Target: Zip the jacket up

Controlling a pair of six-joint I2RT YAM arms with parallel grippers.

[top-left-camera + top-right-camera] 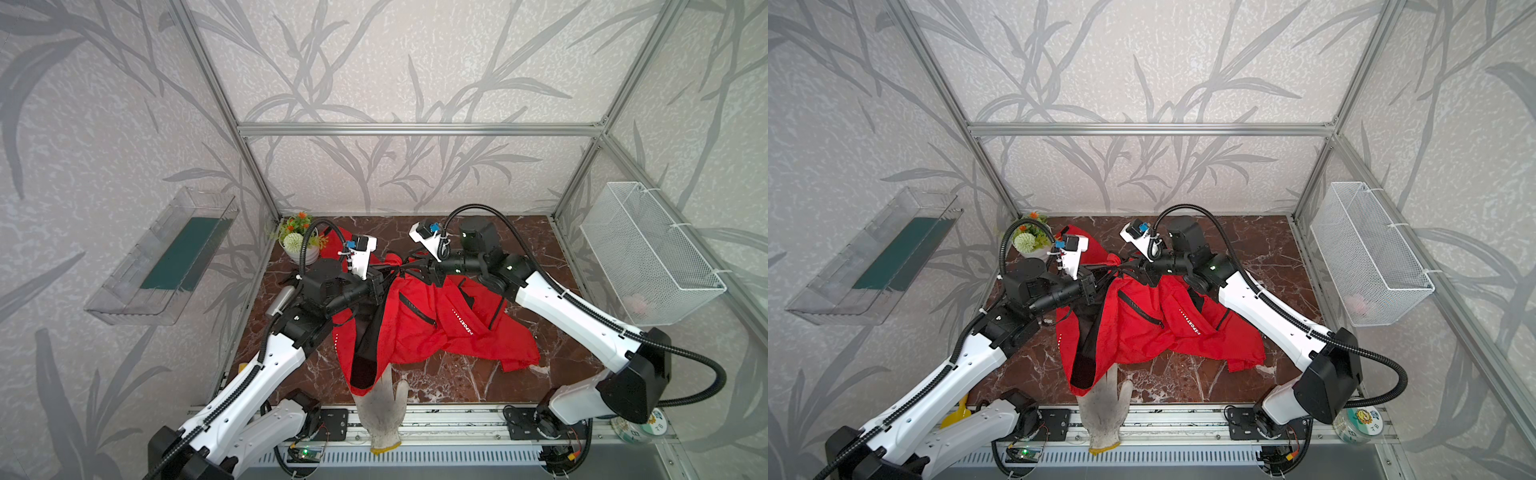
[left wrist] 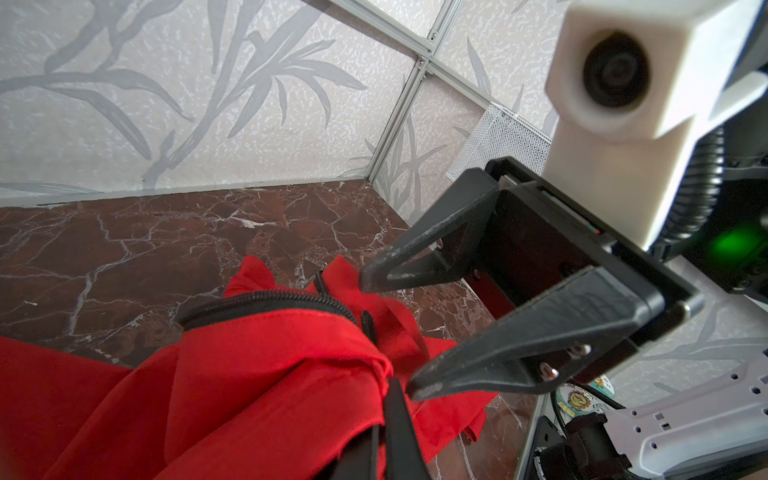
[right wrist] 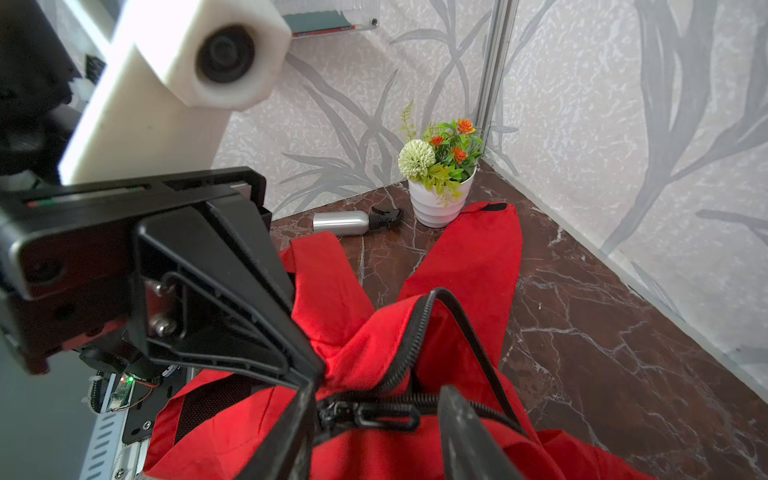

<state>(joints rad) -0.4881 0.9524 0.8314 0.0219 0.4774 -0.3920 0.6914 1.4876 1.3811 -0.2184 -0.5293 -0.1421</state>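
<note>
One red jacket in left tool

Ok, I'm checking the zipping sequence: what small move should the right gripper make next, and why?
Probably close the right gripper on the zipper pull. The pull appears to lie between its open jaws, while the left gripper is shut on the jacket near the zipper, bracing it.

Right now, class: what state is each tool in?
Left tool: shut on the jacket.
Right tool: open, holding nothing, astride the zipper pull.
</note>
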